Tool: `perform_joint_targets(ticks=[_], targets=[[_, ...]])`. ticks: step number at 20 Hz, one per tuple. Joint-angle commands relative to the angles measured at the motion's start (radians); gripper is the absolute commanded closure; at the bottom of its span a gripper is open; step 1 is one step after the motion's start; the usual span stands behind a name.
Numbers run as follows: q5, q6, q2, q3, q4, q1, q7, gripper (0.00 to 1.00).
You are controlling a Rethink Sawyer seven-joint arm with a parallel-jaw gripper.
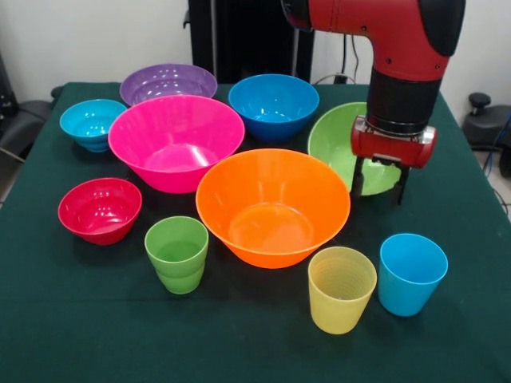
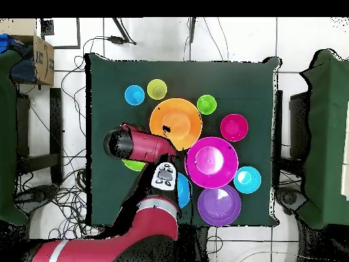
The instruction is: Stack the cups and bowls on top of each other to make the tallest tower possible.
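Note:
The three cups stand apart and upright at the table's near edge: green (image 1: pixel 177 254), yellow (image 1: pixel 342 287) and sky-blue (image 1: pixel 411 273). No tower stands. The bowls are separate: orange (image 1: pixel 273 206), pink (image 1: pixel 176 140), purple (image 1: pixel 168 82), blue (image 1: pixel 274 104), green (image 1: pixel 339 144), red (image 1: pixel 100 209) and teal (image 1: pixel 92 122). My gripper (image 1: pixel 379 182) is open and empty, its fingers down at the right side of the tilted green bowl. In the overhead view the arm (image 2: pixel 140 144) hides the gripper and most of the green bowl (image 2: pixel 134 165).
The bowls fill the middle and far side of the green table (image 1: pixel 80 335). The orange bowl sits close to the left of the gripper. Chairs (image 2: pixel 27 129) stand at both sides of the table.

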Motion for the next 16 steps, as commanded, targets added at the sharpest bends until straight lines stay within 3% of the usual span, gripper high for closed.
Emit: perform_joint_targets(ticks=[1,16], targets=[[0.03,0.0,0.049,0.073,-0.04,0.009,0.172,0.0],[0.07,0.175,-0.007,0.042,-0.035,0.035,0.204,0.0]])
